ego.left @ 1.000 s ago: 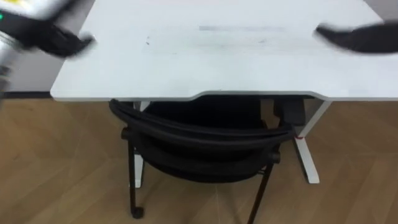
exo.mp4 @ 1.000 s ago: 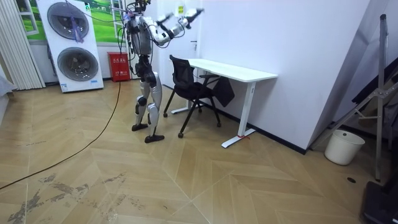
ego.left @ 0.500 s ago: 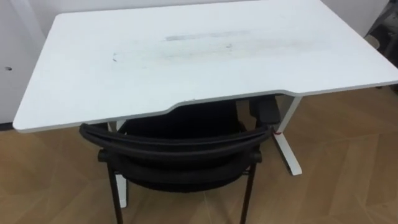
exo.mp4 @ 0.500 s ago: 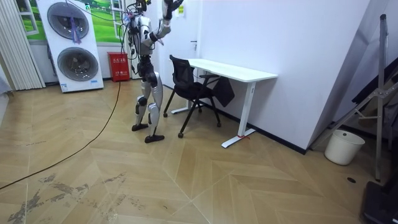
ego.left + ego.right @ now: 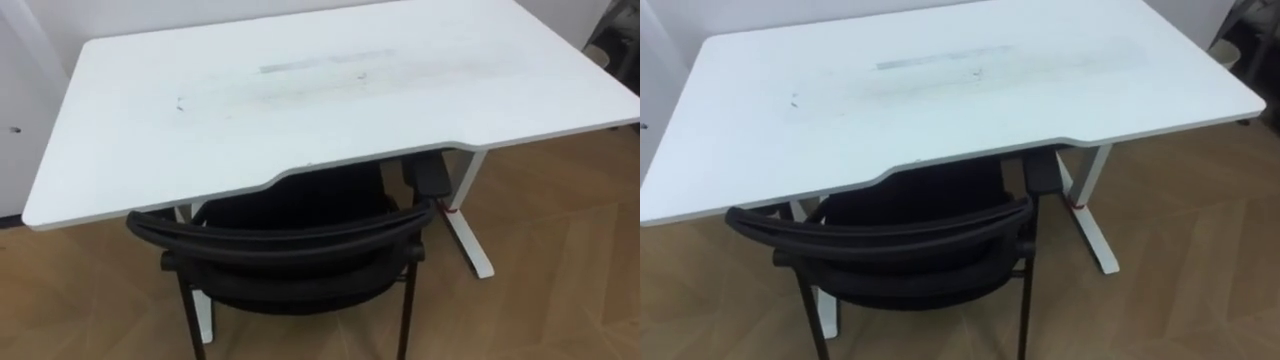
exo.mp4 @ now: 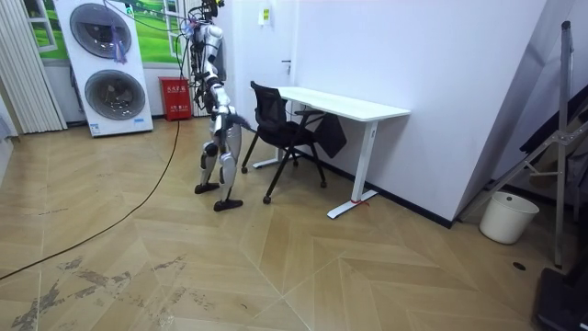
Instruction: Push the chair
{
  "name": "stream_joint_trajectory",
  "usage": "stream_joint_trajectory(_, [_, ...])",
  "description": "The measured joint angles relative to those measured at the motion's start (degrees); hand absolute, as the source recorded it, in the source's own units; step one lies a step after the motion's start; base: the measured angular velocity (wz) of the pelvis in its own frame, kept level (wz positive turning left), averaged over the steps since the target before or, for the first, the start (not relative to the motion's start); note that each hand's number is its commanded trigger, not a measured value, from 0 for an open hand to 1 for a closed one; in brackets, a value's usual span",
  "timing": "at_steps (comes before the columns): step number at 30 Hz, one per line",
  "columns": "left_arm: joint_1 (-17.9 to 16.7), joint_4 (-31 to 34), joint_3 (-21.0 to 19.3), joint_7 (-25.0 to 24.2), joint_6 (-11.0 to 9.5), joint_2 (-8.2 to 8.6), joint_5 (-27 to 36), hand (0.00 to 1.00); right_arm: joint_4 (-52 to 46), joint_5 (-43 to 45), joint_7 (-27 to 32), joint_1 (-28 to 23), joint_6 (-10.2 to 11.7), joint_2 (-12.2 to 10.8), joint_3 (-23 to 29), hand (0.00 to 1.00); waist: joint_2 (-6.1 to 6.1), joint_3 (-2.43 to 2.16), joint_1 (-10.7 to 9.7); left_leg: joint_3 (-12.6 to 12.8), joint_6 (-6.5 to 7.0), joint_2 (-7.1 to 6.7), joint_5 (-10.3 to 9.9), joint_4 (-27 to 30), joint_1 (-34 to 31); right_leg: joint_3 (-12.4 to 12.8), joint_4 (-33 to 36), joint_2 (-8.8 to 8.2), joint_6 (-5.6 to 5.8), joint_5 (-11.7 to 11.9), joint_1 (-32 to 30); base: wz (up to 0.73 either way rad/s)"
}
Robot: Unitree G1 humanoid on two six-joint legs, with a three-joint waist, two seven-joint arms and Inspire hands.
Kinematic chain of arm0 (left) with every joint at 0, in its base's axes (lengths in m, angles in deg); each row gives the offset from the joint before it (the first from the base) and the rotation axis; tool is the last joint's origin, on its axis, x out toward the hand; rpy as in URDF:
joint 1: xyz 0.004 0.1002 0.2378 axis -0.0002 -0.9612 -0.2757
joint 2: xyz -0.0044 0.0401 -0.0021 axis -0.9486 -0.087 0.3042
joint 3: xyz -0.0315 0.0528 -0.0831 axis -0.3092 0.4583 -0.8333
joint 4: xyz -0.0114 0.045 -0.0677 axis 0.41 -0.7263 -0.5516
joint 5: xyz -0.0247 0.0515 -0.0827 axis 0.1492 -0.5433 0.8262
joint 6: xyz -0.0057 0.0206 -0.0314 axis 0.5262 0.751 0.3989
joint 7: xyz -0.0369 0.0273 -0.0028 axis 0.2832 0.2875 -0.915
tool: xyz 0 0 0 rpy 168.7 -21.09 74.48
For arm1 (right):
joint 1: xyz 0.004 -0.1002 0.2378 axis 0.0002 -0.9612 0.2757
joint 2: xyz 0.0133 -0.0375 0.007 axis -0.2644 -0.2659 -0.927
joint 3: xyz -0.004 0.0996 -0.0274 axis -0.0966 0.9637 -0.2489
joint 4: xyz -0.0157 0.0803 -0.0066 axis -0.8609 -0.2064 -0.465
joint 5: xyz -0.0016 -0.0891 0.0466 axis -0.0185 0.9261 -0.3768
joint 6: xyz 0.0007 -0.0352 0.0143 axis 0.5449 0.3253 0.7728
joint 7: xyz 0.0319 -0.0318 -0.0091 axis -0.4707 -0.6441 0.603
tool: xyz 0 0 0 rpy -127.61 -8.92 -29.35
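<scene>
A black chair (image 5: 285,235) with a curved mesh backrest stands in front of me, its seat tucked partly under the white desk (image 5: 300,100). The backrest sits just outside the desk's near edge. In the room view I stand right behind the chair (image 6: 276,124), facing the desk (image 6: 349,106). My arms hang down, and my right hand (image 6: 239,119) is low at hip height, close behind the chair's back. I cannot make out its fingers.
The desk's white leg (image 5: 465,225) is right of the chair, whose black armrest is at the desk's edge. Two stacked washing machines (image 6: 101,64) and a red box (image 6: 177,98) stand behind me. A white bin (image 6: 507,216) sits far right.
My arms, stretched over the desk a second ago and then lifted high, have dropped to my sides. Both hands have left the eye view, which has shifted slightly.
</scene>
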Motion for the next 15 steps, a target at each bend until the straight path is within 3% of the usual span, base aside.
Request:
stream_joint_trajectory(5, [-0.65, -9.99, 5.96, -9.42, 2.55, 1.19, -1.41, 0.00, 12.47, 10.27, -9.35, 2.78, -3.13, -0.50, -8.87, 0.00, -0.19, 0.13, -0.11, -0.01, 0.33, -0.50, -0.33, -0.16, 0.81, -0.12, 0.00, -0.50, 0.39, -0.15, 0.96, 0.00])
stream_joint_trajectory(7, [1.21, -12.81, 9.40, -13.03, 4.17, 1.42, -3.34, 0.00, 14.70, 12.91, -12.25, 5.18, -4.97, -0.58, -12.94, 0.00, -0.09, 0.21, -0.24, -0.05, 0.44, -0.50, -0.55, -0.18, 0.99, -0.13, -0.16, -0.54, 0.49, -0.20, 1.22, 0.00])
stream_joint_trajectory(11, [3.48, -13.69, 15.59, -16.29, 4.87, 1.87, -7.63, 0.00, 14.61, 17.46, -16.63, 8.21, -5.41, -0.66, -19.88, 0.00, -0.39, 0.32, -0.20, -0.12, 0.45, -0.52, -0.54, -0.12, 0.98, -0.23, -0.24, -0.56, 0.49, -0.20, 1.27, 0.00])
stream_joint_trajectory(15, [8.82, -13.54, 21.02, -18.74, 5.92, 2.66, -16.34, 0.00, 14.37, 19.40, -21.04, 11.89, -6.16, -1.12, -24.43, 0.00, -0.89, 0.65, -0.36, -0.18, 0.47, -0.58, -0.50, -0.03, 0.82, -0.20, -0.67, -0.52, 0.53, -0.21, 1.24, 0.00])
